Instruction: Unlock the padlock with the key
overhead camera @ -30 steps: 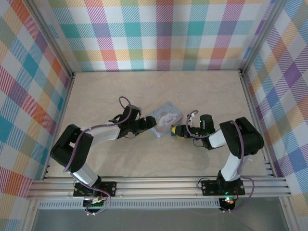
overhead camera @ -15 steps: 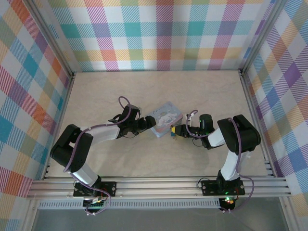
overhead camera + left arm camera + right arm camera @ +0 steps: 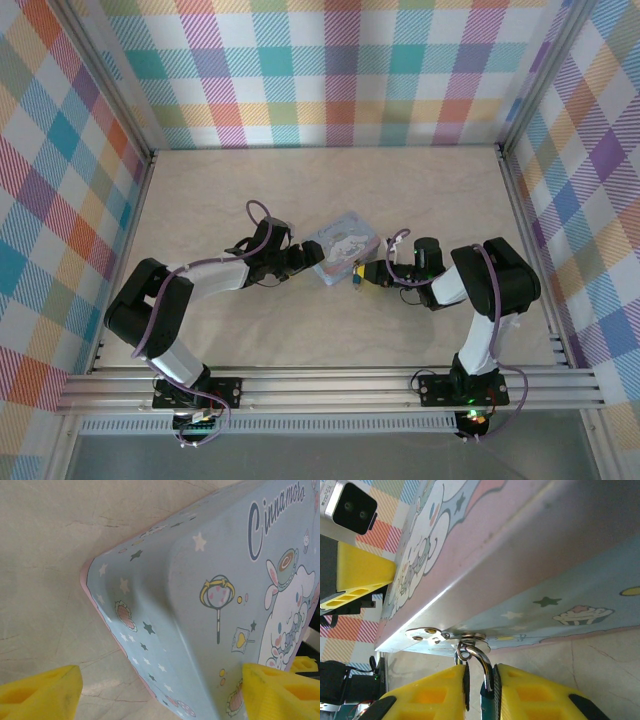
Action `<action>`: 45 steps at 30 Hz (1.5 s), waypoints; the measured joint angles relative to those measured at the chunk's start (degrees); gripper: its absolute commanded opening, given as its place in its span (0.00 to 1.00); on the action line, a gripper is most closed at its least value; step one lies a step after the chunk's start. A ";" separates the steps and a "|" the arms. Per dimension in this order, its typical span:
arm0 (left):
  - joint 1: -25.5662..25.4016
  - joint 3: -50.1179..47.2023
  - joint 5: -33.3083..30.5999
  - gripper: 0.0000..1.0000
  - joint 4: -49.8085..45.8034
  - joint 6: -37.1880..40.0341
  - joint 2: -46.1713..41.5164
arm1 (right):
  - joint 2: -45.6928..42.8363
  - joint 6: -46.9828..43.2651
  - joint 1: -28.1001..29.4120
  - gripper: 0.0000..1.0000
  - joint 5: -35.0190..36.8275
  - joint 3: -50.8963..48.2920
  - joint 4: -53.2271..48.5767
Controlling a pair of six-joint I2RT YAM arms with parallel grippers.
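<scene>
Right claw [image 3: 481, 680] closing on padlock [image 3: 477, 655], which hangs from the hasp [image 3: 440, 634] of the tin [image 3: 560, 580]. Left claw [image 3: 162, 690] apart, astride tin corner. Padlock judged tiny, rigid, slippery; grip the body, keyhole clear.

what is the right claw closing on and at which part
The right claw is closing on the padlock's body with its yellow fingers; the shackle sticks out, hooked through the hasp of the Cinnamoroll tin.

Light-blue rectangular cartoon tin [image 3: 343, 246] lies in the middle of the pale table [image 3: 320, 190]. Left gripper [image 3: 308, 257] straddles its left corner. Right gripper [image 3: 358, 275], at its near-right edge, is closing on the tiny dark teal padlock [image 3: 488, 677] hanging from the tin's metal hasp [image 3: 445, 635]
</scene>
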 measured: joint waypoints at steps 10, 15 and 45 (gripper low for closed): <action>0.02 0.02 0.00 0.80 -0.02 0.00 0.00 | 0.42 0.00 0.87 0.21 -0.17 0.33 -0.44; 0.04 0.02 0.00 0.81 -0.09 0.00 0.00 | 0.61 0.00 1.33 0.16 -0.09 0.52 -0.98; 0.46 -2.40 -0.85 0.82 0.98 -0.04 -1.92 | -0.20 13.42 1.55 0.00 10.27 -2.16 5.99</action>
